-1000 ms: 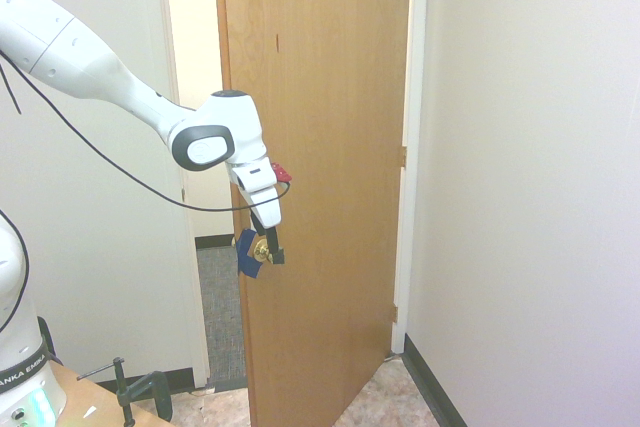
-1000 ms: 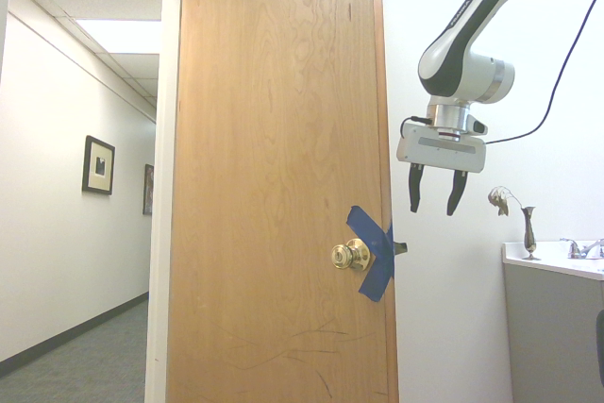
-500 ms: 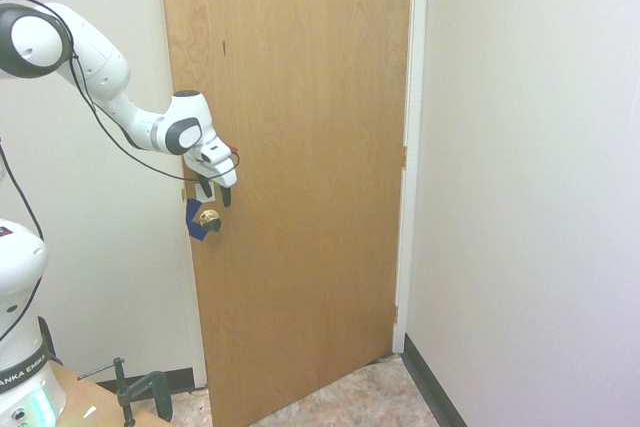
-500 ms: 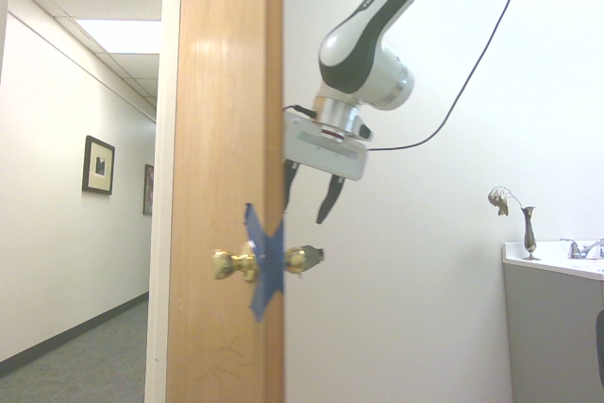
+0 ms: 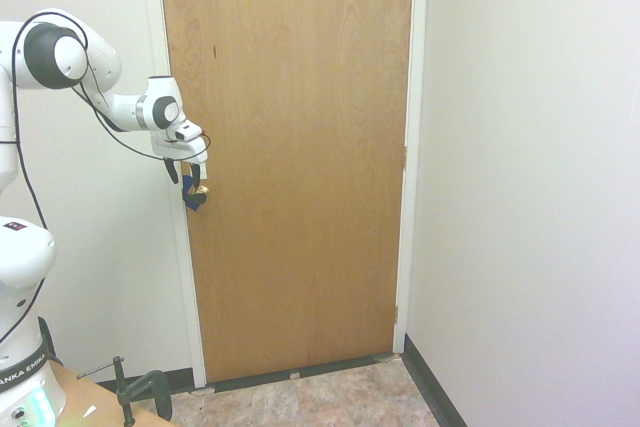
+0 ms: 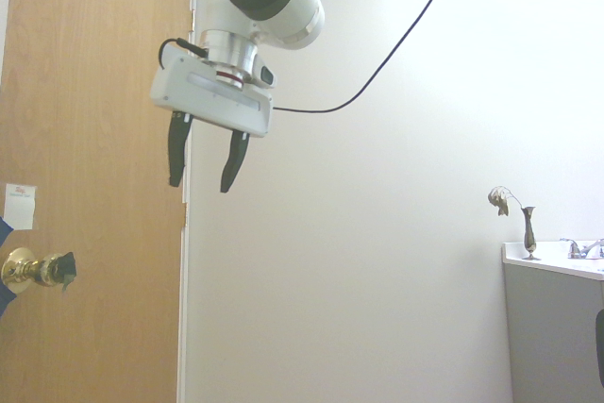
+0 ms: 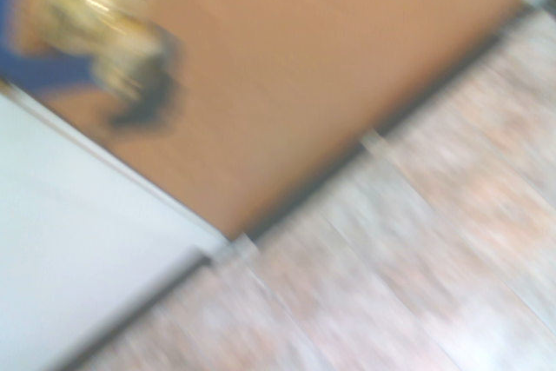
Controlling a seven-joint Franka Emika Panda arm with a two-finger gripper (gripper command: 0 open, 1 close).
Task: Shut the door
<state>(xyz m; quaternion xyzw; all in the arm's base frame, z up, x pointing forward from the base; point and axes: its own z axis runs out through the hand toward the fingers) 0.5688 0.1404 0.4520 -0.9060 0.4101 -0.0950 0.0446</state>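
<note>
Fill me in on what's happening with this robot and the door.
The robot is at the job of shutting the wooden door, which now looks closed or nearly so in its frame; whether it has latched can't be told. The end effector is open and holds nothing, its fingers pointing down near the brass knob, with blue tape beside it.

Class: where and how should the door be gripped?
Best by its knob, I judge, from the room side: it juts out from the flat door, rounded enough for two fingers to close around. The open claw hangs above knob height, so it should come down first.
</note>
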